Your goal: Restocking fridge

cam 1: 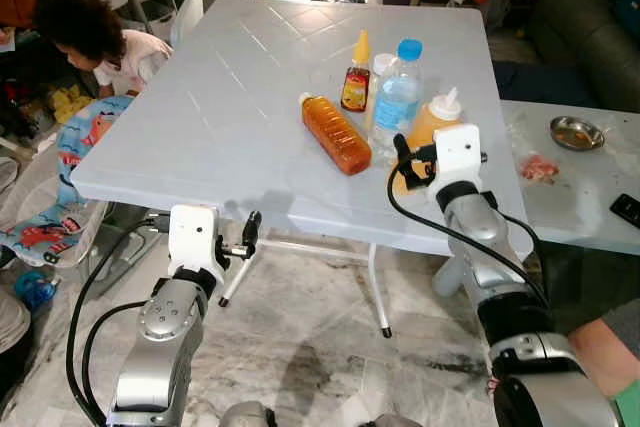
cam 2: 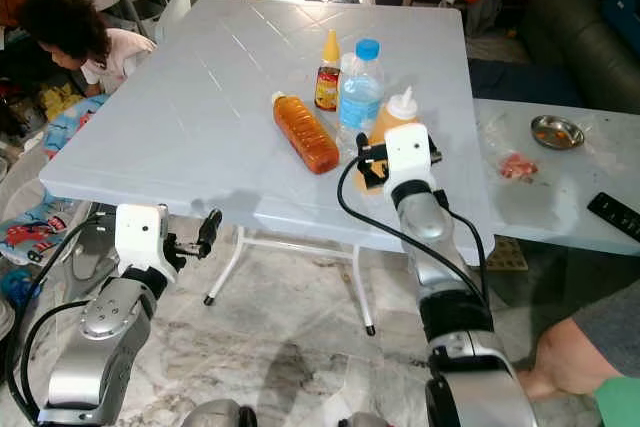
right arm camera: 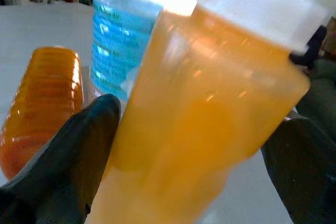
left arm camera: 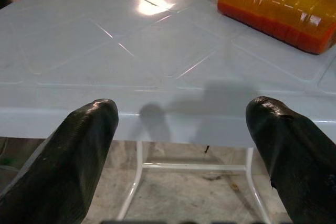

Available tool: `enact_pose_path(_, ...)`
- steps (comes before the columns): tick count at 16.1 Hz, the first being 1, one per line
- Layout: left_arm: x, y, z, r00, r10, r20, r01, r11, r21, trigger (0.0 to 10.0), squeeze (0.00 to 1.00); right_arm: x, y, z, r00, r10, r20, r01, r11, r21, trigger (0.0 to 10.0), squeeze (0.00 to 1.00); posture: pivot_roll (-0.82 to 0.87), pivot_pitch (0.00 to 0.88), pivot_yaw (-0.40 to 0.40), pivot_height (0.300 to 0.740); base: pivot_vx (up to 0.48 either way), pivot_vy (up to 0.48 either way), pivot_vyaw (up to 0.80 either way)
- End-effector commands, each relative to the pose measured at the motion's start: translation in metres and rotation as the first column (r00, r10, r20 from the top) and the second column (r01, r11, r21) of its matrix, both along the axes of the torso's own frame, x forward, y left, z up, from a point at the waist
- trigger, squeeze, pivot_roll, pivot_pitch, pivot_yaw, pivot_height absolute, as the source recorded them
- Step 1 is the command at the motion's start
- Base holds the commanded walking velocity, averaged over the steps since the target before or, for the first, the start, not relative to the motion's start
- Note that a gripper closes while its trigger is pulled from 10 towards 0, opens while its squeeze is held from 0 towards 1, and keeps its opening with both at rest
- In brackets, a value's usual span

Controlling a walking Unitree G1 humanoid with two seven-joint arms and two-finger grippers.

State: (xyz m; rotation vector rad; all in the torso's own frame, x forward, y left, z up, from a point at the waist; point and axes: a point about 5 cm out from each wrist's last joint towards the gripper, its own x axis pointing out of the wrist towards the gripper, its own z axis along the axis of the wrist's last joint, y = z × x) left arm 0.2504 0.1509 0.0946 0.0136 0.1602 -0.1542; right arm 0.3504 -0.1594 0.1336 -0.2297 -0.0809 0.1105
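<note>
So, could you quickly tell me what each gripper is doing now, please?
Left gripper: open, empty, in front of the table edge.
Right gripper: holding the orange squeeze bottle.

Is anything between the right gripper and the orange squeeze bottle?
Nothing visible. The right gripper already holds the orange squeeze bottle; the water bottle stands just behind it.
</note>
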Motion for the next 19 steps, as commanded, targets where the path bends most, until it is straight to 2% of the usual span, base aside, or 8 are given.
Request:
enact_pose_path(1, 0.002, 0.000, 0.003, 1.000, 0.002, 0.006, -0.002, 1.000, 0.010, 10.0, 0.00, 0.003, 0.005, 0.006, 0.999, 0.007, 0.032, -0.007, 1.000, -0.003, 10.0, 0.00, 0.03, 0.031, 0.021, 0.740, 0.000, 0.000, 0.00)
enact_pose_path(2, 0.002, 0.000, 0.003, 1.000, 0.004, 0.006, -0.004, 1.000, 0.010, 10.0, 0.00, 0.004, 0.006, 0.007, 0.999, 0.011, 0.043, -0.011, 1.000, -0.004, 10.0, 0.00, 0.03, 0.032, 0.020, 0.740, 0.000, 0.000, 0.00)
enact_pose_path(3, 0.002, 0.000, 0.002, 1.000, 0.005, 0.006, -0.005, 1.000, 0.009, 10.0, 0.00, 0.004, 0.007, 0.007, 0.999, 0.014, 0.046, -0.014, 1.000, -0.003, 8.6, 0.00, 0.03, 0.031, 0.019, 0.740, 0.000, 0.000, 0.00)
enact_pose_path(4, 0.002, -0.001, 0.002, 1.000, 0.008, 0.005, -0.008, 1.000, 0.007, 10.0, 0.00, 0.003, 0.009, 0.007, 0.998, 0.018, 0.054, -0.018, 1.000, -0.003, 2.9, 0.00, 0.03, 0.031, 0.018, 0.740, 0.000, 0.000, 0.00)
enact_pose_path(7, 0.002, -0.001, 0.002, 1.000, 0.008, 0.005, -0.008, 1.000, 0.004, 10.0, 0.00, 0.002, 0.010, 0.005, 0.998, 0.024, 0.061, -0.023, 1.000, -0.002, 0.0, 0.00, 0.03, 0.029, 0.017, 0.740, 0.000, 0.000, 0.00)
enact_pose_path(17, 0.005, -0.003, 0.001, 1.000, 0.004, 0.010, -0.004, 1.000, 0.000, 10.0, 0.00, -0.005, 0.012, 0.001, 0.997, 0.036, 0.066, -0.037, 0.999, 0.011, 0.6, 0.00, 0.02, 0.013, 0.008, 0.740, 0.000, 0.000, 0.00)
enact_pose_path(18, 0.005, -0.003, 0.002, 1.000, 0.008, 0.012, -0.008, 1.000, -0.002, 10.0, 0.00, -0.012, 0.015, 0.000, 0.997, 0.045, 0.067, -0.047, 0.999, 0.022, 4.7, 0.00, 0.02, 0.011, 0.007, 0.740, 0.000, 0.000, 0.00)
enact_pose_path(19, 0.005, -0.002, 0.001, 1.000, 0.010, 0.012, -0.010, 1.000, -0.003, 10.0, 0.00, -0.016, 0.017, 0.000, 0.996, 0.051, 0.067, -0.053, 0.998, 0.032, 10.0, 0.00, 0.02, 0.010, 0.007, 0.740, 0.000, 0.000, 0.00)
